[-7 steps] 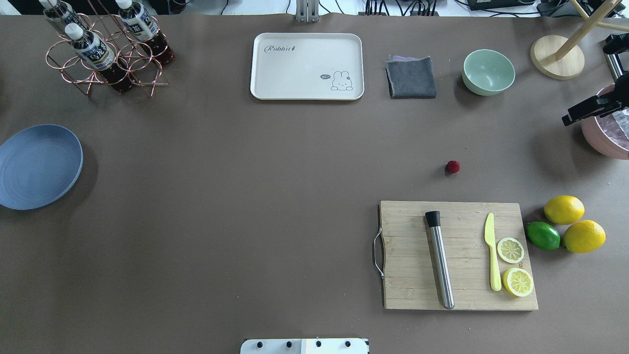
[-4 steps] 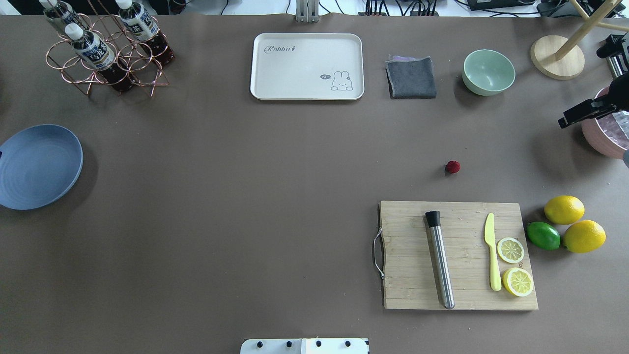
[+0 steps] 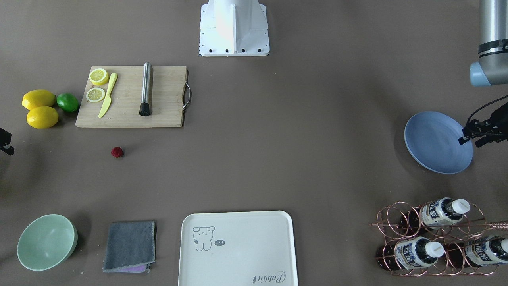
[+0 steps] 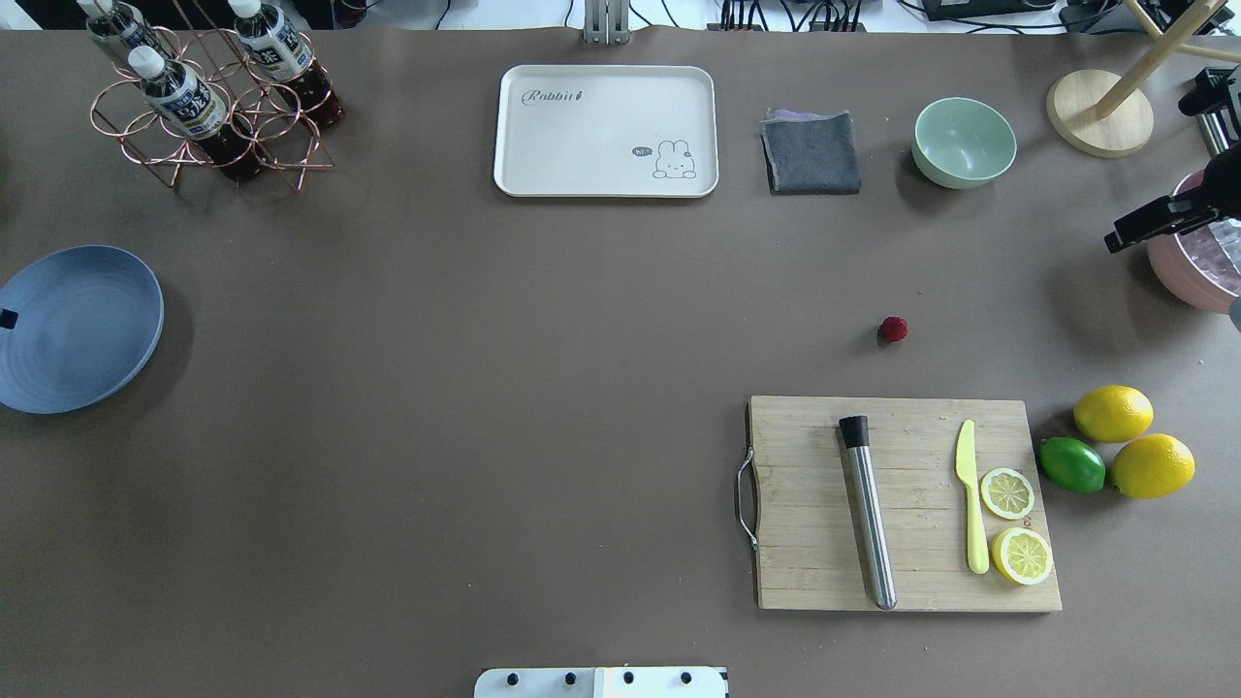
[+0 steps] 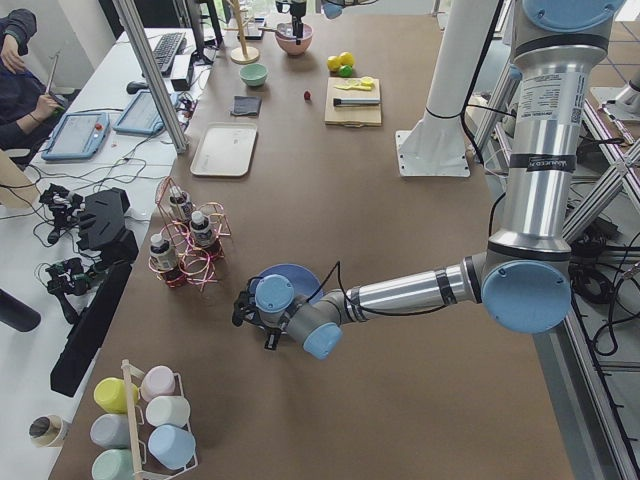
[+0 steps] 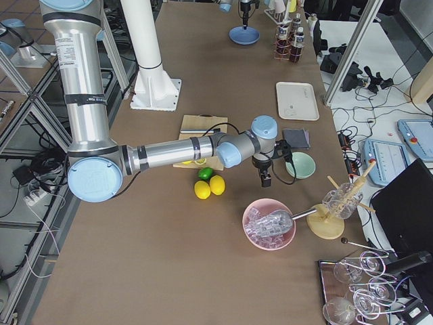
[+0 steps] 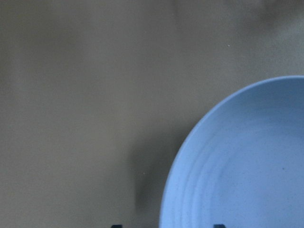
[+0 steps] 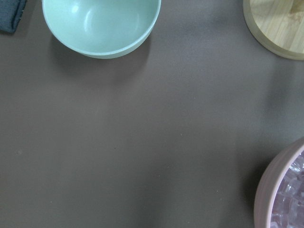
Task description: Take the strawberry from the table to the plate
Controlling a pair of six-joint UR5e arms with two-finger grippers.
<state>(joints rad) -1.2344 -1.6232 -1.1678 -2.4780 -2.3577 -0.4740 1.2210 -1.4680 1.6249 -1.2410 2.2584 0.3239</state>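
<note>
While the strawberry (image 4: 893, 330) lies untouched on the bench (image 4: 485, 388), just beyond the cutting board (image 4: 902, 504) and well apart from the plate (image 4: 82, 330) at the far left edge, the task looks to be at its opening reach. The right tool (image 4: 1129, 231) hangs by a pink ice bowl (image 4: 1178, 281), the nearer of the two to the berry; its jaws are parted wide. The left tool (image 3: 472, 135) hovers over the plate's rim, tips spread and empty. Next, I judge, the left tool must close on the plate's rim and grip it. The berry is tiny, dark red, bumpy and roundish, so it may roll.
</note>
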